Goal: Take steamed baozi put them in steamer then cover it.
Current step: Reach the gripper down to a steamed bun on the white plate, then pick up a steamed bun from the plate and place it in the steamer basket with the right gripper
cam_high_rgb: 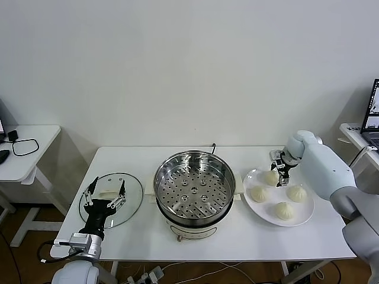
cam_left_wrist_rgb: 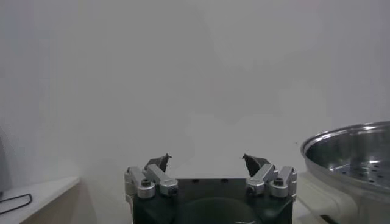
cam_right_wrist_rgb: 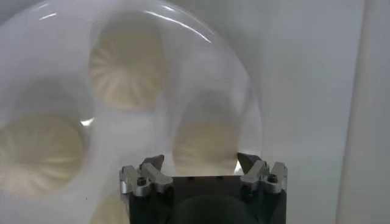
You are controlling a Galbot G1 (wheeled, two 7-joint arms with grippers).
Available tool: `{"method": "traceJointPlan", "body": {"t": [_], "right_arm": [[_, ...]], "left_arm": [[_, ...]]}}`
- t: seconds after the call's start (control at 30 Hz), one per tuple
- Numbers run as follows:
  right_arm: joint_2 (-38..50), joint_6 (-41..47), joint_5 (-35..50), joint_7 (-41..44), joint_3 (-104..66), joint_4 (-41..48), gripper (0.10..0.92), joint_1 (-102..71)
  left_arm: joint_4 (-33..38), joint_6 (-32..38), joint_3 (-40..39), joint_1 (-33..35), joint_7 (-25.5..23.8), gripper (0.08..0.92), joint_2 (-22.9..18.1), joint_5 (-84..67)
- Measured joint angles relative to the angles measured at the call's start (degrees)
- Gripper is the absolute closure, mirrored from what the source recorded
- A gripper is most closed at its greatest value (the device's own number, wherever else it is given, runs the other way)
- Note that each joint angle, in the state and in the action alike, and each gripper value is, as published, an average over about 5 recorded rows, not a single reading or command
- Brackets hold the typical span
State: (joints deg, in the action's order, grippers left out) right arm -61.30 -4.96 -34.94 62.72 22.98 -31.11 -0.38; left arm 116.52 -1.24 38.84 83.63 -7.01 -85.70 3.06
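Note:
The steamer [cam_high_rgb: 193,188] stands mid-table, uncovered, its perforated tray empty; its rim shows in the left wrist view [cam_left_wrist_rgb: 356,149]. Four baozi lie on a white plate [cam_high_rgb: 305,216] to its right. My right gripper [cam_high_rgb: 279,170] is open and sits just over the far-left baozi [cam_high_rgb: 271,177]. In the right wrist view that baozi [cam_right_wrist_rgb: 204,137] lies between the open fingers of the right gripper [cam_right_wrist_rgb: 200,161], with other baozi [cam_right_wrist_rgb: 127,67] beyond it. The glass cover [cam_high_rgb: 134,190] lies flat at the table's left. My left gripper [cam_high_rgb: 106,194] is open above it and also shows in the left wrist view [cam_left_wrist_rgb: 207,159].
A second white table [cam_high_rgb: 29,148] with a black cable stands off to the left. A laptop [cam_high_rgb: 373,112] sits on a surface at the far right. A black cord runs behind the steamer. The wall is close behind the table.

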Motion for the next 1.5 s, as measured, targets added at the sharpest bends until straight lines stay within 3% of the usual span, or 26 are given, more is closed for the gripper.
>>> {"method": "traceJointPlan", "body": {"t": [0.23, 0.57, 0.9, 1.5], "right_arm": [[-0.3, -0.2, -0.8, -0.4, -0.2, 0.3, 0.215, 0.0], [0.1, -0.6, -1.2, -0.4, -0.1, -0.4, 0.357, -0.4], [1.6, -0.9, 0.1, 0.5, 1.1, -2.5, 0.364, 0.1], [14.6, -6.7, 21.4, 8.0, 19.1, -25.3, 0.381, 16.8]], "left_arm": [[0.1, 0.1, 0.3, 0.0, -0.1, 0.177, 0.0, 0.0], [0.4, -0.1, 0.6, -0.1, -0.1, 0.177, 0.1, 0.0], [0.6, -0.3, 0.6, -0.2, 0.0, 0.177, 0.1, 0.0], [2.2, -1.5, 0.1, 0.3, 0.1, 0.177, 0.2, 0.3]]}}
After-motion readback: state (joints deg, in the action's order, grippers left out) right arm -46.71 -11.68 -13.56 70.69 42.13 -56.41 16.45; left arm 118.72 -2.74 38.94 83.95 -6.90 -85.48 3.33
